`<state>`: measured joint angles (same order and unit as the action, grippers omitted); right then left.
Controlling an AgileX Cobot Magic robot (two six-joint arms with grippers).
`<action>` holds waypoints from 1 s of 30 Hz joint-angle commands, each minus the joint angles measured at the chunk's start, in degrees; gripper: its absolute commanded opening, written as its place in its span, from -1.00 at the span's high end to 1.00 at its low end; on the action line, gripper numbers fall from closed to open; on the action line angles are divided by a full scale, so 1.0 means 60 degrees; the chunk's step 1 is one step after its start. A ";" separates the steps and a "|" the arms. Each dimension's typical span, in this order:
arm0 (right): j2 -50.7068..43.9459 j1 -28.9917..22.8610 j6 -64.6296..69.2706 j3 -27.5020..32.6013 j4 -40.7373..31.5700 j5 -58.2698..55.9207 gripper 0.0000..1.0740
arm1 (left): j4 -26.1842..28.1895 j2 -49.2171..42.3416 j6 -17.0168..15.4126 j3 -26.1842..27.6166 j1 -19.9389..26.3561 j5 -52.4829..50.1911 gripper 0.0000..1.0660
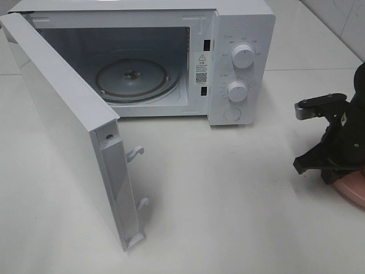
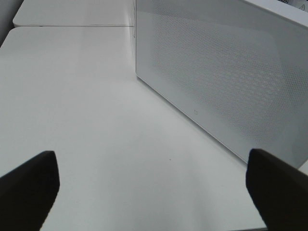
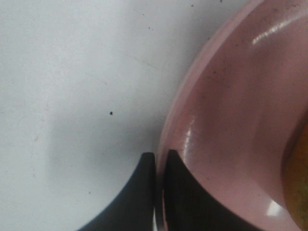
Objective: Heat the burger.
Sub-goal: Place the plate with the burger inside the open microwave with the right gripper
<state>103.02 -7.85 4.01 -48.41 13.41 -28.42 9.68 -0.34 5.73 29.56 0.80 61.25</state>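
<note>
While the right gripper [image 3: 160,163] pinches the plate [image 3: 226,96], the burger [image 3: 297,178] lies nearby.

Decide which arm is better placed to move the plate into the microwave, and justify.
Right. The right gripper is shut on the plate rim; the left gripper is open by the door, away from the plate.
</note>
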 commanded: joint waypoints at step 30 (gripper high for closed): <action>-0.1280 -0.1041 0.2101 0.0076 0.2378 -0.2120 1.00 | 0.0048 -0.0029 -0.0048 -0.0010 -0.0048 0.0019 -0.83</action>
<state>96.14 -13.58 16.27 -47.96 24.69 -39.08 9.68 -0.34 5.73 29.56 0.80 61.25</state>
